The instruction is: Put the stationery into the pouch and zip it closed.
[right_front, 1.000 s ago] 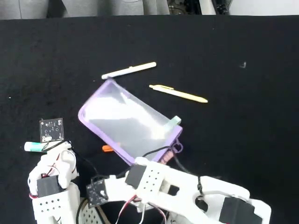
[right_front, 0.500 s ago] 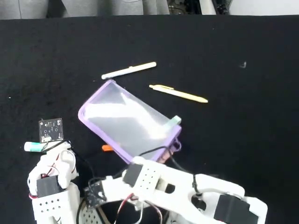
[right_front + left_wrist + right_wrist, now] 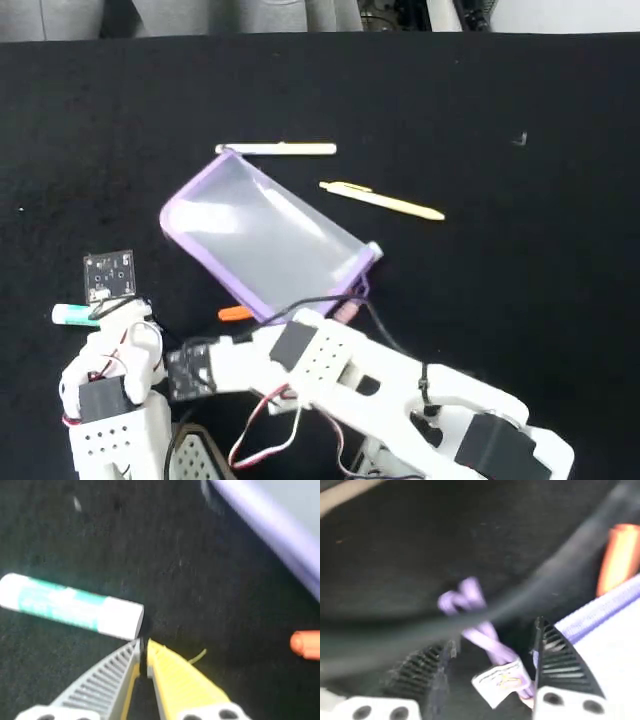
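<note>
Waiting outside the pouch (image 3: 262,238), every piece of stationery lies loose on your desk (image 3: 520,300). A cream pen (image 3: 280,149) sits at the pouch's far corner, a yellow pen (image 3: 385,202) nearby and an orange piece (image 3: 234,313) by its near edge. A glue stick (image 3: 70,607) lies just beside your left pincer (image 3: 145,652), pinched closed on nothing. Your right pincer (image 3: 495,637) stands open astride the purple zip pull (image 3: 465,597). By the look of it, nothing is packed, and the zipping is yet to do.
</note>
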Controlling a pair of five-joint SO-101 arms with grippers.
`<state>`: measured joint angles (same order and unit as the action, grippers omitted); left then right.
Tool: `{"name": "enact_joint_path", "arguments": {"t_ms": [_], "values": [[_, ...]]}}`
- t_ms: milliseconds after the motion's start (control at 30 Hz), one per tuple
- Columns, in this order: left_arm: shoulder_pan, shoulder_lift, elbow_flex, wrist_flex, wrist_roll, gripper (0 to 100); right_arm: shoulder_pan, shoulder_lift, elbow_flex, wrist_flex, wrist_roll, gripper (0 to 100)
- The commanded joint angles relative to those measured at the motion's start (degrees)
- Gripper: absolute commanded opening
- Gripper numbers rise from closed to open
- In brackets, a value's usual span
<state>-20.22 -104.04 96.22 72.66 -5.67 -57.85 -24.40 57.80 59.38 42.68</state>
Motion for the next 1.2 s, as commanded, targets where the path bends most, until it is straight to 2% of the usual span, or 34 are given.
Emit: {"name": "enact_joint_path", "arguments": {"t_ms": [0, 233, 333, 467, 733, 867, 933, 1067, 1167], "values": [[0.5, -0.3, 1.0, 0.3, -0.5, 3, 3.3, -0.1, -3.6, -0.7, 0.7, 24.0], [0.5, -0.3, 1.0, 0.3, -0.5, 3, 3.6, -0.1, -10.9, 15.1, 4.8, 24.0], [0.5, -0.3, 1.0, 0.3, -0.5, 3, 3.6, -0.1, -13.7, 18.4, 5.0, 24.0], [0.5, -0.3, 1.0, 0.3, -0.5, 3, 3.3, 0.0, -11.6, 15.7, 4.8, 24.0], [0.5, -0.3, 1.0, 0.3, -0.5, 3, 3.3, 0.1, -0.5, 1.0, 4.7, 24.0], [0.5, -0.3, 1.0, 0.3, -0.5, 3, 3.3, 0.2, 2.9, -1.8, 4.6, 23.4], [0.5, -0.3, 1.0, 0.3, -0.5, 3, 3.5, 0.2, 4.2, -2.0, 4.6, 18.5], [0.5, -0.3, 1.0, 0.3, -0.5, 3, 3.6, -0.1, 4.4, -1.6, 4.6, 1.3], [0.5, -0.3, 1.0, 0.3, -0.5, 3, 3.6, -0.1, 4.3, -1.6, 4.6, 2.8]]}}
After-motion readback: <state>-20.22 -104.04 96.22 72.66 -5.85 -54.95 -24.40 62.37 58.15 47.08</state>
